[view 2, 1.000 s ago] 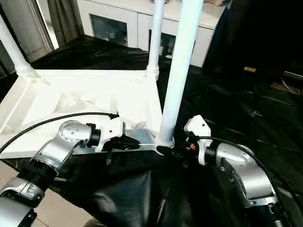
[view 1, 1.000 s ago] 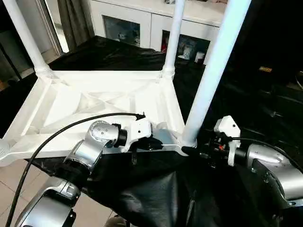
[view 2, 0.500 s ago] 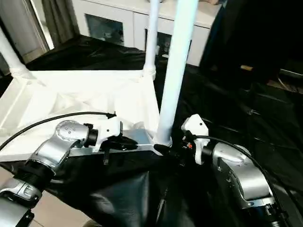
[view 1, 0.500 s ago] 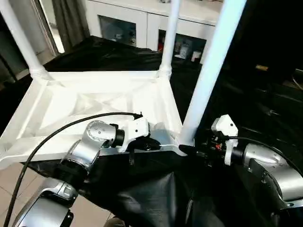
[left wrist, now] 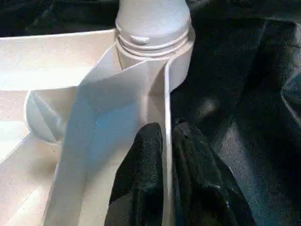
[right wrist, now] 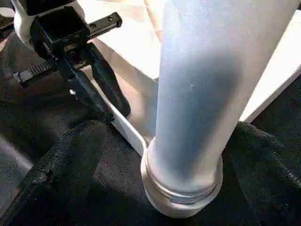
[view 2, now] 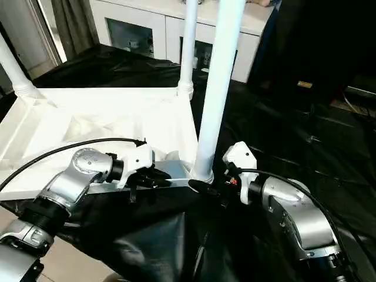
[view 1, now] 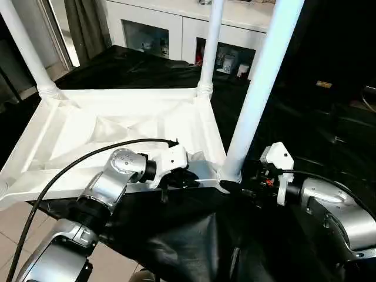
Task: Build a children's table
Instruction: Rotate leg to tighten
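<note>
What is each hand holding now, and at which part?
The left hand pinches the tabletop's thin near rim beside the corner leg. The right hand stands open around that leg's base, not gripping it.

legs (view 1: 261,88): tops cut off by frame | tabletop (view 1: 117,126): near-left corner cut off

upright legs (view 1: 258,88) block three corners, open ribbed tabletop underside (view 1: 117,126) between
</note>
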You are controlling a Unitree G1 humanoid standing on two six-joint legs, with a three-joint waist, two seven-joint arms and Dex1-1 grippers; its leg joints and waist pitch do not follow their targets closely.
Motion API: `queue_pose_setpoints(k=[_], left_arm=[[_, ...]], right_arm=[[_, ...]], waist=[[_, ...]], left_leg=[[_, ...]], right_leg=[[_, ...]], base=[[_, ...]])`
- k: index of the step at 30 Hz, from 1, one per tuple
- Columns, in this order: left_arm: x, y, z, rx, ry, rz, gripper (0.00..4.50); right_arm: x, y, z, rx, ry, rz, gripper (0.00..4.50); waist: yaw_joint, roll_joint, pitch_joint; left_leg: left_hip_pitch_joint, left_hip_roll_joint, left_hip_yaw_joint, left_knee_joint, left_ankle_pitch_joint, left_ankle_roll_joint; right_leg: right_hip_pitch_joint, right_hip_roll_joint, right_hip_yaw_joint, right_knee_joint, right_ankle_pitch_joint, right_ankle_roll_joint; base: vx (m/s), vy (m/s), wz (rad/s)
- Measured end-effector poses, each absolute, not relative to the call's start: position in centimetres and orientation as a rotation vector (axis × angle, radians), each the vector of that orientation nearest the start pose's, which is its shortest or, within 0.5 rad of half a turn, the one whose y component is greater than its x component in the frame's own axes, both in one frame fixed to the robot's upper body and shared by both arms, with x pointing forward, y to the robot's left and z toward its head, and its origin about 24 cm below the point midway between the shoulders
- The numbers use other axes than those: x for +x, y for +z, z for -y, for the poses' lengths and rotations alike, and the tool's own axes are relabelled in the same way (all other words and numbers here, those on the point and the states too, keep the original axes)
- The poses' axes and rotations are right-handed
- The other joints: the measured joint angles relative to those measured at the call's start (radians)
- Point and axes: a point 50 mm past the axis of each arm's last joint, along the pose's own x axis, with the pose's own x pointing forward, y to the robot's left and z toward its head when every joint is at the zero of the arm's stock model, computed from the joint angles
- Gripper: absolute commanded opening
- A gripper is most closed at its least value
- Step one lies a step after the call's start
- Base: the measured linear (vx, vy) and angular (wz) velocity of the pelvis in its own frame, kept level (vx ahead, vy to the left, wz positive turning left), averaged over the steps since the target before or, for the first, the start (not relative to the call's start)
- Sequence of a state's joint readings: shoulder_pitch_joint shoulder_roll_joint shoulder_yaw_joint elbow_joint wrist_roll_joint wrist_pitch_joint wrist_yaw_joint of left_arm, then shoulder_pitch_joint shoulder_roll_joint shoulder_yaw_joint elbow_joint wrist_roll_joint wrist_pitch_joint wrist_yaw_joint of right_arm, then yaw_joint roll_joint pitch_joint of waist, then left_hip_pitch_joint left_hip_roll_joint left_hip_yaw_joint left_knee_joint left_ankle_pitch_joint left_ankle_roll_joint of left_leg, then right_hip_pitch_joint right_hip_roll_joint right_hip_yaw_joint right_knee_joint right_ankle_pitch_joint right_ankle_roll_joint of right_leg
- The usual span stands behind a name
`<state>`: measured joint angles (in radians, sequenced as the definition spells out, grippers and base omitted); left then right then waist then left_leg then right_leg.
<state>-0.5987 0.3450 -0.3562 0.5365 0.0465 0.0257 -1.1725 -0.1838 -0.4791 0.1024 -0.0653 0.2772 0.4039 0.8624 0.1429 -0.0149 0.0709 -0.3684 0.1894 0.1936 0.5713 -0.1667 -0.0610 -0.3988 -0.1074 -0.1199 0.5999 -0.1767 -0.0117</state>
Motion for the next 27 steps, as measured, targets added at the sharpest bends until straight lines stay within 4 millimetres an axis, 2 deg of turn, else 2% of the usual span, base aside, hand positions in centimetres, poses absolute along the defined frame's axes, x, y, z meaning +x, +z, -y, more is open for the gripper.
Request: queue_pose_setpoints(k=[3,8,10,13,15,20,27], left_arm=[[31.4,5.8,-10.8,0.526,-1.396,-0.361,0.62],[31.7,6.0,-10.9,0.53,-1.409,-0.39,0.62],[31.8,6.0,-11.0,0.535,-1.403,-0.4,0.46],[31.8,6.0,-11.0,0.535,-1.407,-0.396,0.1],[31.8,6.0,-10.9,0.533,-1.41,-0.394,0.03],[31.8,5.9,-10.6,0.527,-1.414,-0.386,0.03],[31.7,6.0,-10.5,0.528,-1.421,-0.378,0.03]], right_arm=[[26.1,7.1,16.7,-0.133,0.96,-0.294,4.35],[26.2,7.4,16.5,-0.138,0.96,-0.288,4.35],[26.2,7.3,16.5,-0.138,0.962,-0.289,4.35],[26.2,7.3,16.5,-0.139,0.962,-0.29,4.35],[26.1,7.3,16.5,-0.14,0.958,-0.292,4.35],[26.3,7.0,16.0,-0.143,0.939,-0.294,4.35],[27.9,6.9,15.5,-0.14,0.883,-0.287,4.35]], waist=[[0.0,0.003,0.001],[-0.003,0.016,0.007],[-0.004,0.02,0.008],[-0.004,0.021,0.007],[-0.004,0.021,0.007],[-0.006,0.021,0.007],[-0.005,0.022,0.008]], left_leg=[[0.0,0.0,0.0,-0.001,0.0,0.0],[0.001,0.0,0.0,-0.002,0.0,0.0],[0.001,0.0,0.0,-0.002,0.0,0.0],[0.001,0.0,0.0,-0.003,0.0,0.0],[0.001,-0.001,0.0,-0.003,0.0,0.0],[0.001,-0.001,0.0,-0.003,0.0,0.0],[0.0,-0.002,0.001,-0.004,0.0,0.0]], right_leg=[[0.0,0.0,0.0,0.0,0.0,0.0],[0.0,0.0,0.001,0.0,0.0,0.0],[0.0,0.001,0.001,0.0,0.0,0.0],[0.0,0.001,0.001,0.0,0.0,0.0],[0.0,0.001,0.001,-0.001,0.0,0.0],[0.0,0.001,0.001,-0.004,0.0,0.0],[0.0,0.001,0.002,-0.004,0.0,0.0]], base=[[0.0,0.0,0.0],[0.0,0.0,0.0],[0.0,0.0,0.0],[0.0,0.0,0.0],[0.0,0.0,0.0],[0.0,0.0,0.0],[0.0,0.0,0.0]])
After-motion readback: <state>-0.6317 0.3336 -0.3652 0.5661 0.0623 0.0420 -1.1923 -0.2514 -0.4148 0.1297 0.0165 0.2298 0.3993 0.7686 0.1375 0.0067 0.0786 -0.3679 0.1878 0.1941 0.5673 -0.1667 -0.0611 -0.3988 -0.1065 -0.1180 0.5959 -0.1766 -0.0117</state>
